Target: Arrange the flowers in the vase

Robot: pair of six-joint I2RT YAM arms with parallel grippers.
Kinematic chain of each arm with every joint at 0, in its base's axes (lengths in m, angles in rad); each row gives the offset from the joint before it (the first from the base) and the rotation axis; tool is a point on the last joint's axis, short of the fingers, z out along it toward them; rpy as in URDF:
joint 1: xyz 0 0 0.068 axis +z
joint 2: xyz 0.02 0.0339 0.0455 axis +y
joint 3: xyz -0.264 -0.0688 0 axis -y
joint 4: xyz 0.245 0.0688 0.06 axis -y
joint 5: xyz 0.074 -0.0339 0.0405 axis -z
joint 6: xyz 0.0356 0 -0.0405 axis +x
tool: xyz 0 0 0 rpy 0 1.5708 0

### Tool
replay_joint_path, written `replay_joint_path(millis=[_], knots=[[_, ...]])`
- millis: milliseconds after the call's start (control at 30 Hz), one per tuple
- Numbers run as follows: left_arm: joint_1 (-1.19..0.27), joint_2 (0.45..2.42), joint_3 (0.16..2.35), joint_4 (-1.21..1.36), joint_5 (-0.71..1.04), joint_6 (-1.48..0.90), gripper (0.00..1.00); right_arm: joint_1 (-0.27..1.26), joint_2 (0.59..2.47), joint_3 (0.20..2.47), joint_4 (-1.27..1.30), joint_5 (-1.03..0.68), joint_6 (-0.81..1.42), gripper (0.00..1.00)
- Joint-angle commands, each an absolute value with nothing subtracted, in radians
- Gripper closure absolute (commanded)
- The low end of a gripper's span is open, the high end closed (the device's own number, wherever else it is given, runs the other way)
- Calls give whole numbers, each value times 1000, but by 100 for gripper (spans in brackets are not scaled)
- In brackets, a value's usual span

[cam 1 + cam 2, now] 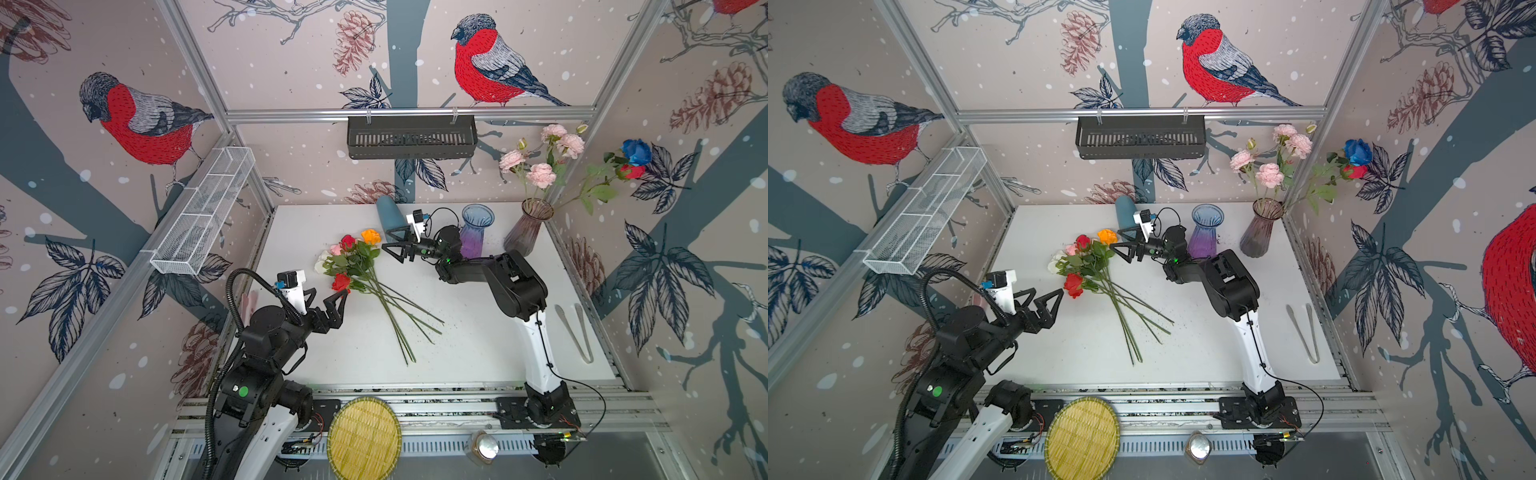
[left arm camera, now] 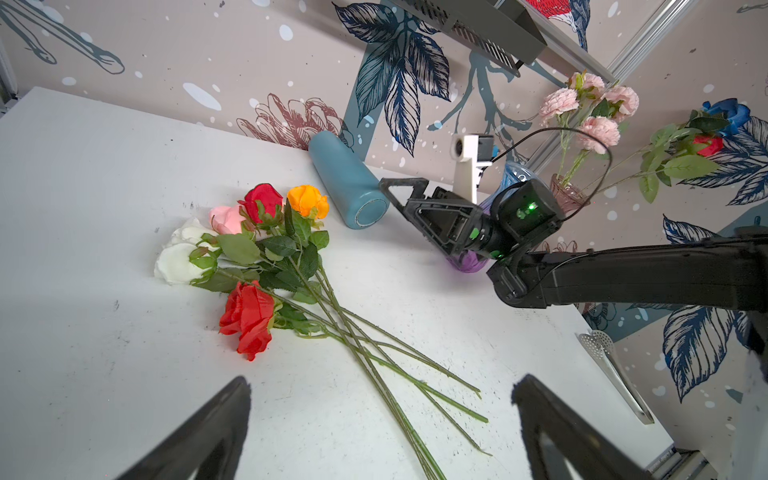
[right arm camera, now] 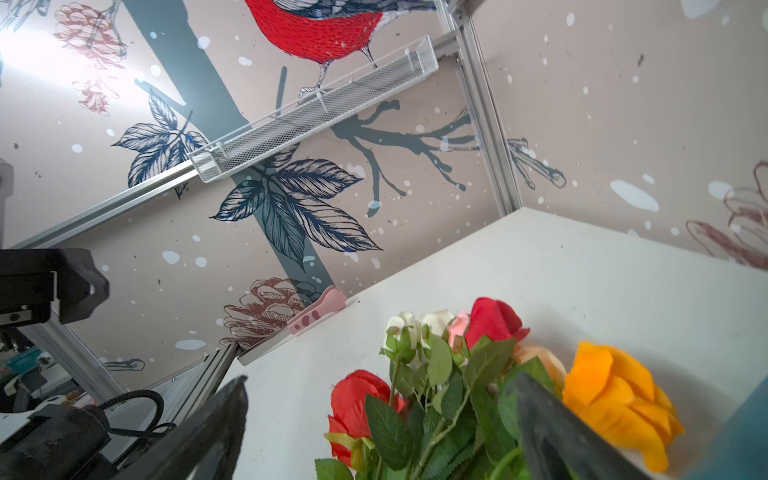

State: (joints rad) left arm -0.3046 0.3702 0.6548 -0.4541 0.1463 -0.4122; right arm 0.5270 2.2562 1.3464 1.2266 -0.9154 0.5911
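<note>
The left end effector [image 1: 329, 297] and right end effector [image 1: 391, 252] hung open beside the flowers [image 1: 360, 266] on the tabletop [image 1: 469, 357], where pinching one bare stem looked wisest.

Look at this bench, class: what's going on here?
A flower-arranging job is in progress. A bunch of roses lies loose on the white table, not yet picked up. The left tool hovers open close beside the red rose at the edge of the bunch. The right tool, also open, sits by the orange rose. The corner vase already holds pink peonies and a blue rose. The blue-purple vase looks empty.
</note>
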Motion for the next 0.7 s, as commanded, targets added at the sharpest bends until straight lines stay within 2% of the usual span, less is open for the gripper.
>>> replay_joint_path(millis=[0, 233, 400, 533, 667], knots=[[-301, 378, 656, -448, 133, -407, 1, 520, 2182, 1313, 1212, -925, 548, 0], [-302, 427, 678, -435, 125, -373, 1, 540, 1844, 1102, 1036, -868, 383, 0], [-302, 546, 740, -391, 180, -336, 2, 574, 1552, 939, 838, -694, 332, 0], [-302, 790, 785, -255, 383, -434, 2, 587, 1295, 828, 673, -538, 375, 0], [-302, 1058, 874, -118, 428, -492, 5, 606, 1022, 781, 426, -393, 370, 0]])
